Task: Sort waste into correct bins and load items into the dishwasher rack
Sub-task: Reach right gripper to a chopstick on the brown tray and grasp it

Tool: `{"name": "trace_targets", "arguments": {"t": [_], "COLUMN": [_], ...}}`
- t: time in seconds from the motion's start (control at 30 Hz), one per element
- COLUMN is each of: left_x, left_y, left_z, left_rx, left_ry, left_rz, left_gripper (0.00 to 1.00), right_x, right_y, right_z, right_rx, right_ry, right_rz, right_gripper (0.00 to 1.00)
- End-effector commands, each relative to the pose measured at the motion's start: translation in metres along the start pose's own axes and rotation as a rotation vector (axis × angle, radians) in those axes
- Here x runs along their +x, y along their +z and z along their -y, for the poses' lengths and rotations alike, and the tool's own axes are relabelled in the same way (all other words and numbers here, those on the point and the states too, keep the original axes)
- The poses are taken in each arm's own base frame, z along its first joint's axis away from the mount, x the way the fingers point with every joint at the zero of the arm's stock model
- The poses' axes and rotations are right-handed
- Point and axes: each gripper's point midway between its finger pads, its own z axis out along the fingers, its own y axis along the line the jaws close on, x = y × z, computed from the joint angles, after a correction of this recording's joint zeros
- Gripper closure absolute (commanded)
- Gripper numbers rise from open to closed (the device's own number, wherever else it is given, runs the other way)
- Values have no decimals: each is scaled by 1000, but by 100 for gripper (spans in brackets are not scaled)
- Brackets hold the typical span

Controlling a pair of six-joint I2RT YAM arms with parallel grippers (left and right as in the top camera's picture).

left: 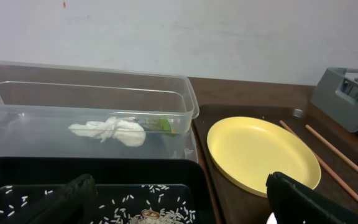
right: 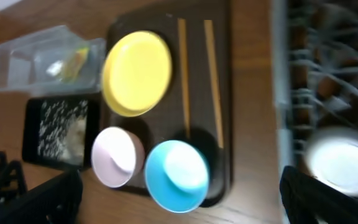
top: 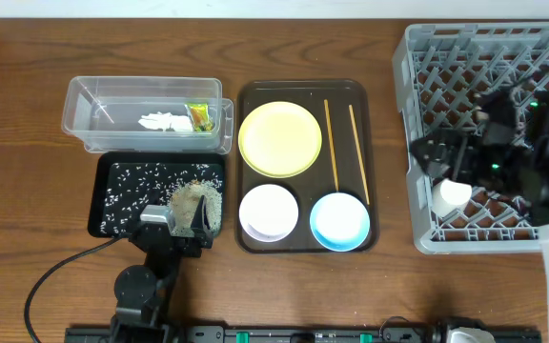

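- The right arm (top: 541, 181) hangs over the grey rack (top: 475, 243), at the right edge of the surface (top: 27, 143).
- The right jaws are wide open and hold nothing.
- The white cup (top: 454, 195) sits inside the rack, by its near-left corner, just beside those jaws.
- The left arm (top: 146, 286) is by the near edge, on the left side. The left jaws are wide open too, over the near-right corner of the black tray (top: 112, 224).
- The rice scraps (top: 193, 202) lie in that black tray. Some are in a heap right by the left jaws.
- The napkin (top: 163, 122) and the little wrapper (top: 198, 116) lie in the clear tub (top: 93, 105), near the far-left corner of the surface.
- So I think the waste is sorted and the dishes come next.
- The yellow plate (top: 279, 139), the white bowl (top: 269, 211), the blue bowl (top: 339, 221) and the two chopsticks (top: 332, 143) lie on the brown tray (top: 303, 90) in the middle of the surface.
- The blue bowl is in the tray's near-right corner. It is the dish closest to the rack.
- The thing that matters most is that the blue bowl lies to the left of the right jaws, toward the middle of the surface. The right arm is nearer to it than the left arm.
- The chopsticks point from the far edge to the near edge, side by side.
- To grab one, the jaws would need to close across it, from left to right.
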Motion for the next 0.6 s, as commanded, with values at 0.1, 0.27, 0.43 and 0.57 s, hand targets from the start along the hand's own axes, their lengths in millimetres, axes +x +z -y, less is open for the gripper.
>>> {"name": "trace_targets", "arguments": {"t": [0.1, 0.27, 0.43, 0.57], "left_x": [15, 15, 15, 15], "left_y": [2, 2, 2, 2], "left_z": [-5, -5, -5, -5], "left_rx": [-16, -16, -16, -16], "left_ry": [5, 5, 5, 5], "left_rz": [-33, -33, -33, -33], "left_gripper": [11, 10, 11, 11], "right_x": [29, 28, 16, 23], "right_y": [55, 104, 156, 206], "right_z": [-38, -50, -9, 4], "right_rx": [53, 103, 321, 336], "right_ry": [-183, -238, -76, -60], "right_rz": [-173, -196, -178, -232], "right_gripper": [3, 40, 64, 67]}}
